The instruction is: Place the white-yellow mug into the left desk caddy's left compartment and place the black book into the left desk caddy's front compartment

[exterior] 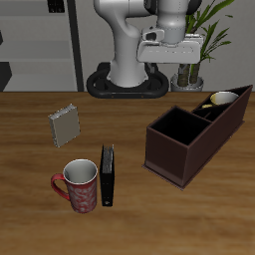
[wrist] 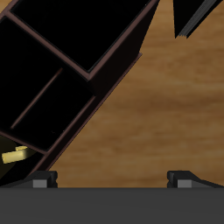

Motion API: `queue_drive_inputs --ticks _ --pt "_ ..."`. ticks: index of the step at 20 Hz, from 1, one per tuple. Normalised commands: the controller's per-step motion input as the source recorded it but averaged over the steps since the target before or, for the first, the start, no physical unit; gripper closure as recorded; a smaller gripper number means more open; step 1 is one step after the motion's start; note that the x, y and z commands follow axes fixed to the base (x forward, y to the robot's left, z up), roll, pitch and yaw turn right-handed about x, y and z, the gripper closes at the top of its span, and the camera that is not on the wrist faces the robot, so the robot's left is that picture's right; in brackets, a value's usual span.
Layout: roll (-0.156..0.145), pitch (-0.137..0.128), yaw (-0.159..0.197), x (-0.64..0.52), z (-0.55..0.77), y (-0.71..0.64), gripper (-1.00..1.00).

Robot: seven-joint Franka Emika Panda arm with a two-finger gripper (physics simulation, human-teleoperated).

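With the glossy white-yellow mug (exterior: 223,99) already seated in the long dark-brown desk caddy (exterior: 189,144), the released, empty tool (exterior: 171,47) is next needed at the thin black book (exterior: 107,175), standing at the caddy's eight o'clock.

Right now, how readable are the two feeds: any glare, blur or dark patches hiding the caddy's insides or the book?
Exterior view: even light, no glare, coarse but legible; the desk caddy on the right is shadowed inside, with the white-yellow mug showing pale against it, and the black book is a featureless dark slab. Wrist view: sharp wood grain, the caddy's compartments nearly pure black, the gripper a dark band.
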Motion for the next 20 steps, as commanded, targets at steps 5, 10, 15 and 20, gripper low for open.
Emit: queue_drive_inputs --ticks 5,10,15,20 --pt "-0.064 0.055 -0.016 0.16 0.11 -0.51 -1.0" --pt "-0.001 0.078 -0.007 0.22 0.13 -0.36 -1.0" --pt "0.056 0.107 0.037 0.29 -0.05 -0.34 -1.0" --pt "-0.024 0.012 0.013 0.2 0.03 -0.52 -1.0"
